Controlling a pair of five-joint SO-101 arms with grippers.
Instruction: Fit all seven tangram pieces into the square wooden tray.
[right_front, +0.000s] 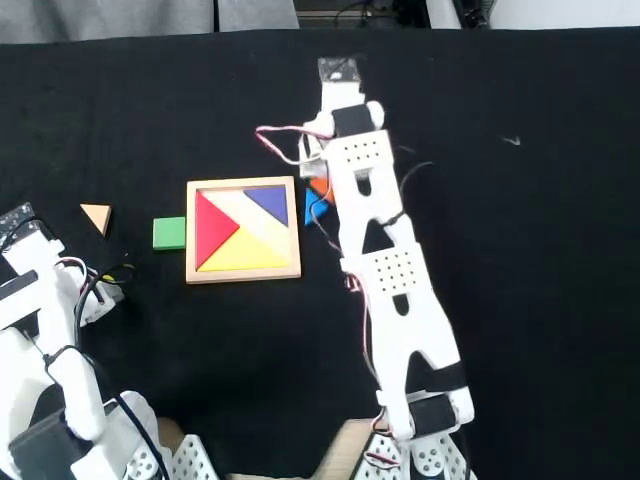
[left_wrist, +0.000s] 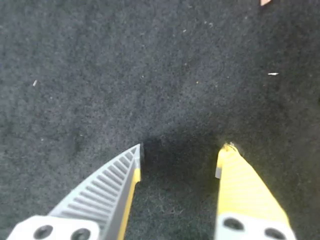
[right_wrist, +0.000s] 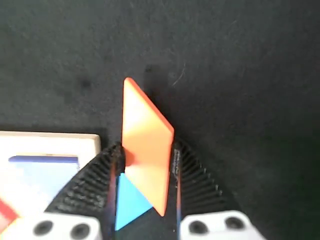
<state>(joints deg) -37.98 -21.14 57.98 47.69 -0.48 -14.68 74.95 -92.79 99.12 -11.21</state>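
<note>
Pick-and-place step: the right gripper (right_wrist: 146, 147) is clenched on the orange parallelogram (right_wrist: 145, 117) just off the 3 o'clock rim of the tray (right_front: 243, 276), with the blue triangle (right_wrist: 131, 200) under it; the left gripper (left_wrist: 183, 150) is spread wide over bare cloth (left_wrist: 100, 75) near 8 o'clock, holding nothing. Next move likely needs a lift over the raised rim toward 9 o'clock and a flat drop into the tray's bare part at 3 o'clock. That's tight against the red triangle (right_front: 212, 228), yellow triangle (right_front: 245, 258) and dark blue triangle (right_front: 268, 200). Green square (right_front: 169, 233) and tan triangle (right_front: 96, 216) wait at 9 o'clock on open cloth.
</note>
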